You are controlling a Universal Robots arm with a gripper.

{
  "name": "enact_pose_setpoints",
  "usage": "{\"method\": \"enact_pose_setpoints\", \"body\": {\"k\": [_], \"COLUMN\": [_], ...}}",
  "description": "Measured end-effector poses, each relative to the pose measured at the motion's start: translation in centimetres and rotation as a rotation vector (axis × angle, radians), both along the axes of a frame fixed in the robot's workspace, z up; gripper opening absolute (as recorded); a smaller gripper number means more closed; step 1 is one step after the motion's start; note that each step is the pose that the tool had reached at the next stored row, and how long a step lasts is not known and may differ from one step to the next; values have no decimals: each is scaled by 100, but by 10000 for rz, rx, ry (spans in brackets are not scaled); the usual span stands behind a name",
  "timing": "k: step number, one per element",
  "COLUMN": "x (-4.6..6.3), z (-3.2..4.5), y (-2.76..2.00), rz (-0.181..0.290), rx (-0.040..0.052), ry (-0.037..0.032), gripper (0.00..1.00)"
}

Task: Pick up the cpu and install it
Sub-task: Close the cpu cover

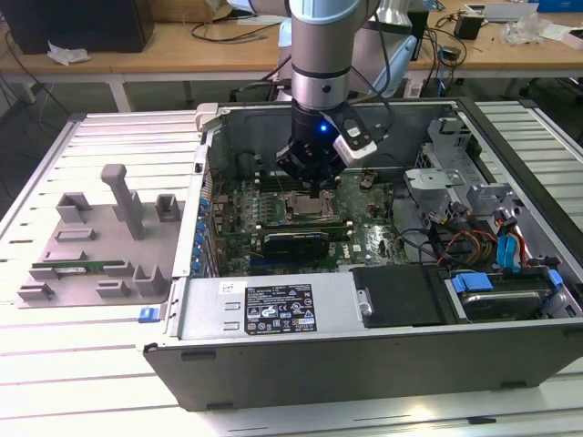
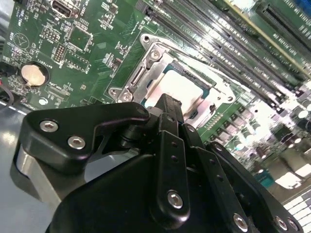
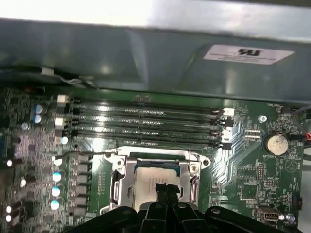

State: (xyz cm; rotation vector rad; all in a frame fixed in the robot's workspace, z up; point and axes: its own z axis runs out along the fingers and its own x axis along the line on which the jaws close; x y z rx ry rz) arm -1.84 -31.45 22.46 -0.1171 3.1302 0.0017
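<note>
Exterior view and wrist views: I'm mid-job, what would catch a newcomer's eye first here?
The arm reaches down into the open computer case, its gripper low over the motherboard. In the second wrist view the shiny cpu lies within the metal socket frame, just beyond the gripper. A grey fixture tray sits on the table at the exterior view's left.
</note>
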Motion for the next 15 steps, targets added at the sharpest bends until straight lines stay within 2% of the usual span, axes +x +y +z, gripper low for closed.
{"method": "enact_pose_setpoints", "body": {"k": [1, 5, 15], "x": [-1, -8, -106], "z": [0, 0, -17], "y": [-1, 0, 0], "rz": [26, 25, 29], "rx": [-45, -48, -46], "ry": [0, 1, 0], "gripper": [11, 11, 11]}}
